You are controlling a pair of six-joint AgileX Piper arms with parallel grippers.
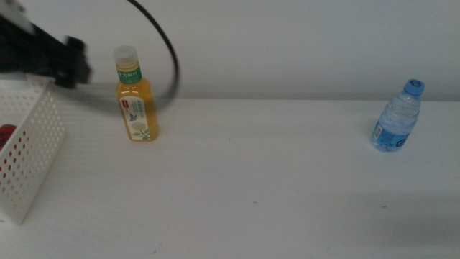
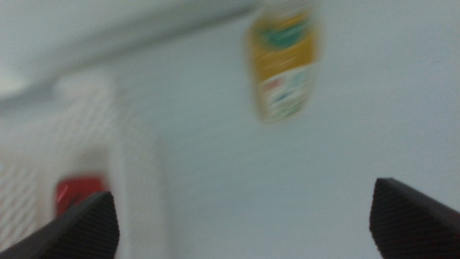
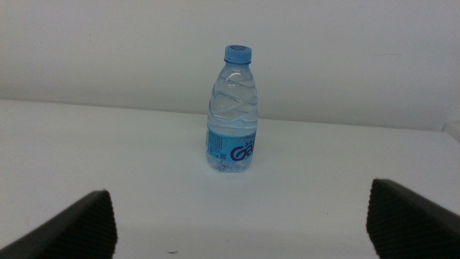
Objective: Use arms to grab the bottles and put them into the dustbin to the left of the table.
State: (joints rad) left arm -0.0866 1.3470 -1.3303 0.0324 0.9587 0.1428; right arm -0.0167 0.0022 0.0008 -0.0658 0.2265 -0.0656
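Note:
The yellow juice bottle [image 1: 136, 97] stands upright on the table [image 1: 259, 187] at the back left; it is blurred in the left wrist view [image 2: 284, 61]. My left gripper [image 1: 75, 63] hovers above the dustbin [image 1: 36, 144], just left of that bottle, and is motion-blurred. Its jaws [image 2: 244, 193] are open and hold nothing. A red can [image 2: 79, 194] lies inside the dustbin [image 2: 136, 173]. The small water bottle [image 1: 397, 116] stands upright at the far right. My right gripper [image 3: 238, 191] is open, facing the water bottle [image 3: 233, 111] from a distance, and is outside the middle view.
A black cable [image 1: 162, 43] from the left arm loops behind the juice bottle. A white wall [image 1: 287, 43] runs along the table's back edge. The dustbin sits at the table's left edge.

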